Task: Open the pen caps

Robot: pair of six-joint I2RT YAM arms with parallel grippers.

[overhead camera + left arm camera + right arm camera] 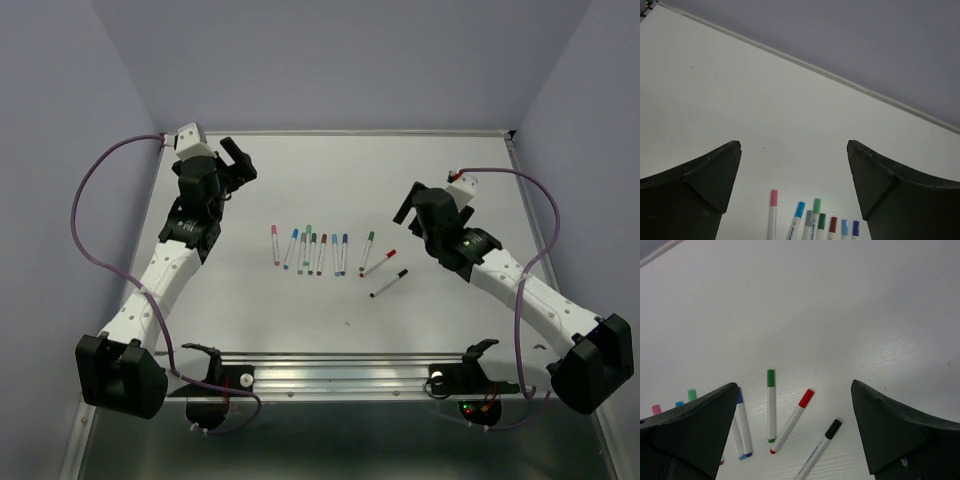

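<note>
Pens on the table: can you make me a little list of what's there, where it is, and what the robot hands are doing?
pens: about eleven white pens, lying flat on the table
layout: most side by side in a row; red pen and black pen slanted, nearer the right arm
caps: on every pen in view, like the pink cap
left gripper: open, holding nothing
right gripper: open, holding nothing
done so far: no cap pulled off

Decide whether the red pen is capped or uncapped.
Capped: the red pen lies flat with its cap fitted on one end.
</note>
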